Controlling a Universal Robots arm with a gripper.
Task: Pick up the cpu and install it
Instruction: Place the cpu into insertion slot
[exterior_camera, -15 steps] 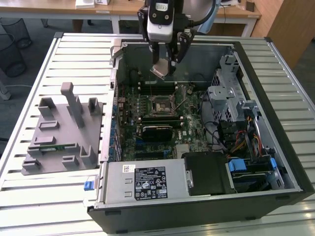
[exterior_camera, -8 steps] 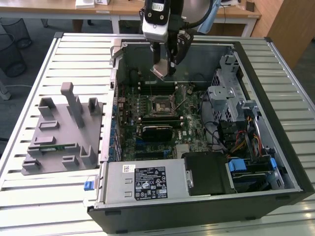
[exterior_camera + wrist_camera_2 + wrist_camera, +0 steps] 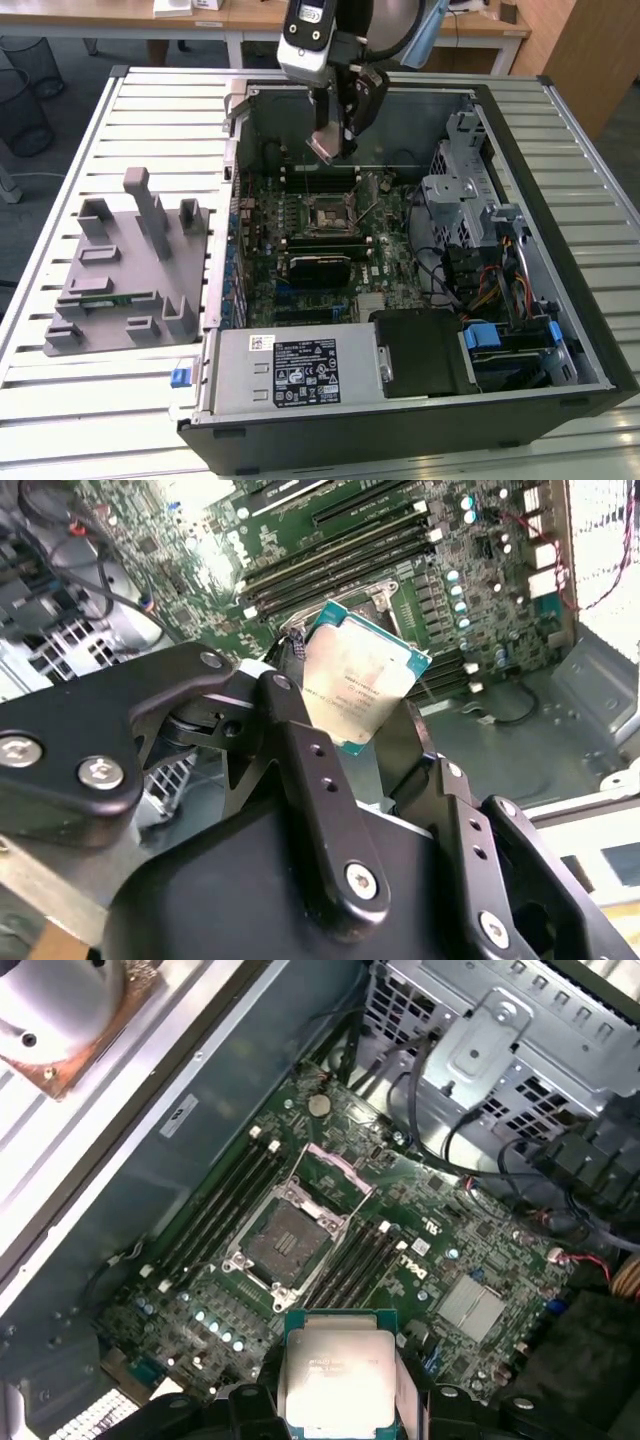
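My gripper (image 3: 332,138) hangs over the open computer case (image 3: 520,170), shut on the cpu (image 3: 326,148). The cpu (image 3: 355,675) is a flat square chip with a silver top and a thin green rim, pinched at two opposite edges between my black fingers (image 3: 300,750). It is held in the air, tilted, above the green motherboard (image 3: 390,255). The square socket (image 3: 285,1243) lies below and a little ahead of the cpu (image 3: 335,1370), with its metal frame (image 3: 338,1168) swung open. In the exterior view the socket (image 3: 333,213) sits just nearer than my gripper.
Memory slots (image 3: 215,1205) flank the socket on both sides. A silver drive cage (image 3: 460,190) and cables fill the case on the exterior view's right, a power supply (image 3: 290,370) the near side. A grey fixture (image 3: 130,270) holding a green stick (image 3: 100,297) rests on the slatted table (image 3: 60,400).
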